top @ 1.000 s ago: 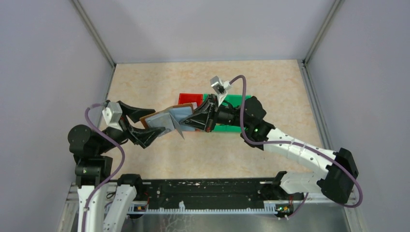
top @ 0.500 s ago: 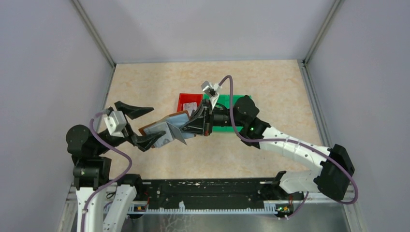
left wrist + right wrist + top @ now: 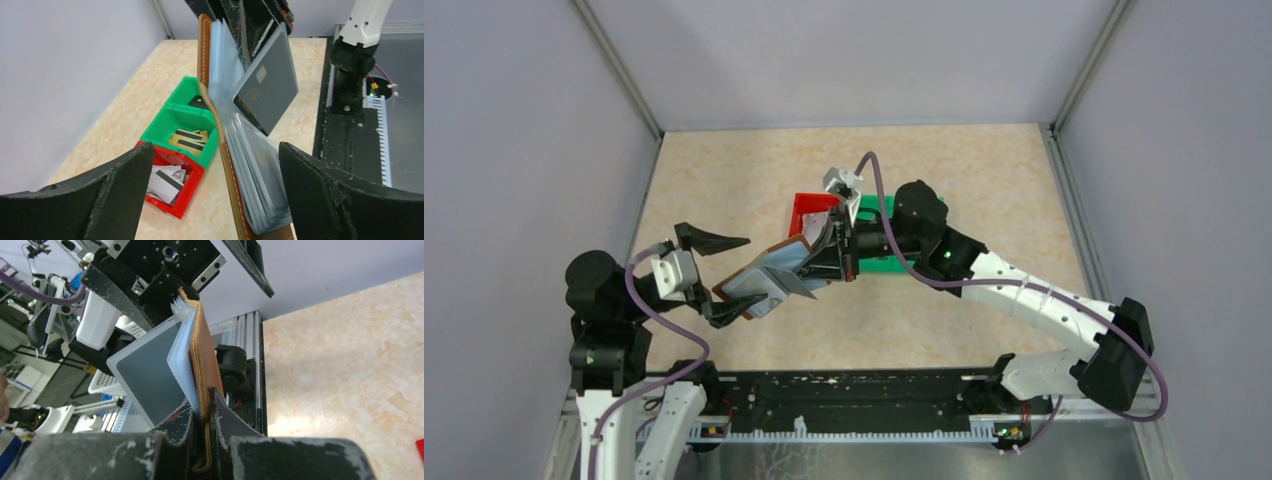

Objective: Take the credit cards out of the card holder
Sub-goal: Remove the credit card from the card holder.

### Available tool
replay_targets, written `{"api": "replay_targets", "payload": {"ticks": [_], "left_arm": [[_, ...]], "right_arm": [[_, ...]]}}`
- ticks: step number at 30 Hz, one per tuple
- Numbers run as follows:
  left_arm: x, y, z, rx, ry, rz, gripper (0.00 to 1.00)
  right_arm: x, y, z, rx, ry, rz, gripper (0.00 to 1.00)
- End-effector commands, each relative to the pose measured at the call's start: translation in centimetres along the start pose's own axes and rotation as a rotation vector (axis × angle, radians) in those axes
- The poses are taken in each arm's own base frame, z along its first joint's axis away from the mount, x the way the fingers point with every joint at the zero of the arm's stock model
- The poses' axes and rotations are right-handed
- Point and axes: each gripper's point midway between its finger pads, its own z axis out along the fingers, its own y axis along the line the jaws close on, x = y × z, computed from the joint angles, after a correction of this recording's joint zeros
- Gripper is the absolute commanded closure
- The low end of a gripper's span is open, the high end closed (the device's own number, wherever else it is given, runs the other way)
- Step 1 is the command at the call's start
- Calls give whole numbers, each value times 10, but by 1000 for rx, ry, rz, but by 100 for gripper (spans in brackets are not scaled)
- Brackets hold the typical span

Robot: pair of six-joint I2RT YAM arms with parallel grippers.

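Above mid-table, my right gripper (image 3: 204, 404) is clamped on the brown cover of the card holder (image 3: 202, 65), which hangs open and floppy. One grey credit card (image 3: 267, 85) sits inside a clear pocket: stiff, thin, likely slick; best pinched across a corner once exposed. My left gripper (image 3: 215, 155) stands wide apart, straddling the holder, holding nothing.

Soft, even overhead light is filling the enclosure, casting only faint shadows on the tabletop (image 3: 724, 170) below the card holder (image 3: 769, 280). Either side of the card holder, the fingers (image 3: 115, 190) of the left gripper (image 3: 215, 147) are looming large and slightly soft at the left wrist view's lower edge. In the right wrist view, a glare patch is shining on the tabletop just beside the card holder.
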Motion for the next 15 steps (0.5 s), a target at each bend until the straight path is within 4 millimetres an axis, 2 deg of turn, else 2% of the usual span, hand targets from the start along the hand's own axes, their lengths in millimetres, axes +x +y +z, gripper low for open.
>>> {"api": "replay_targets", "payload": {"ticks": [1, 9, 15], "left_arm": [[-1, -18, -1, 99, -6, -12, 1], [-10, -29, -2, 158, -20, -49, 2], [-1, -29, -1, 160, -9, -75, 5]], "right_arm": [[-9, 16, 5, -50, 43, -73, 100], [14, 13, 18, -73, 140, -34, 100], [16, 17, 22, -77, 167, -47, 100]]}}
